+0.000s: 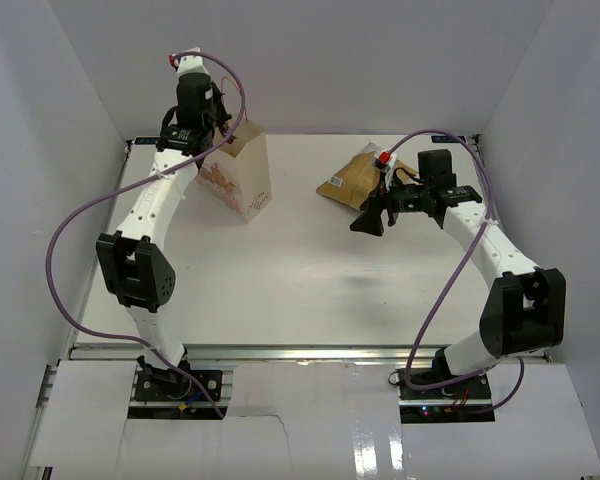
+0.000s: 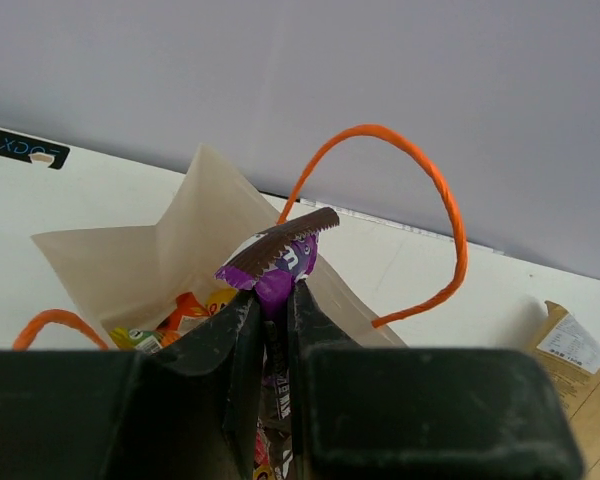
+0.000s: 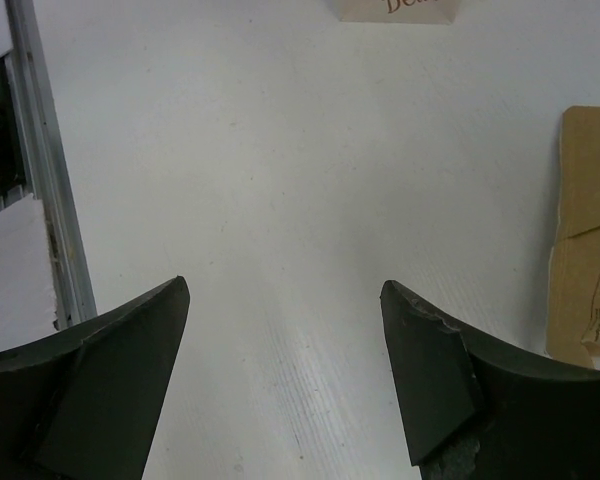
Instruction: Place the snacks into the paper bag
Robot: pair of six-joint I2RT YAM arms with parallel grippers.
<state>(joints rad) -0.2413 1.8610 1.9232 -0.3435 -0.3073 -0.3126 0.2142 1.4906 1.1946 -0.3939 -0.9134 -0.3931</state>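
The cream paper bag (image 1: 244, 178) stands upright at the back left with its mouth open (image 2: 130, 265) and its orange loop handles (image 2: 435, 180) up. My left gripper (image 2: 276, 296) hangs right over that mouth, shut on a dark brown and purple candy packet (image 2: 280, 260). Orange, yellow and green packets (image 2: 190, 308) lie inside the bag. The crinkled tan-brown chip bag (image 1: 352, 180) lies flat at the back right. My right gripper (image 1: 370, 216) is open just in front of it, with only bare table between its fingers (image 3: 285, 290); the chip bag (image 3: 585, 230) shows at that view's right edge.
White walls close the table in on the left, back and right. The small red thing (image 1: 383, 158) by the chip bag's far edge is part of my right wrist. A metal rail (image 1: 280, 350) runs along the near edge. The paper bag's base (image 3: 395, 8) shows straight ahead of the right gripper.
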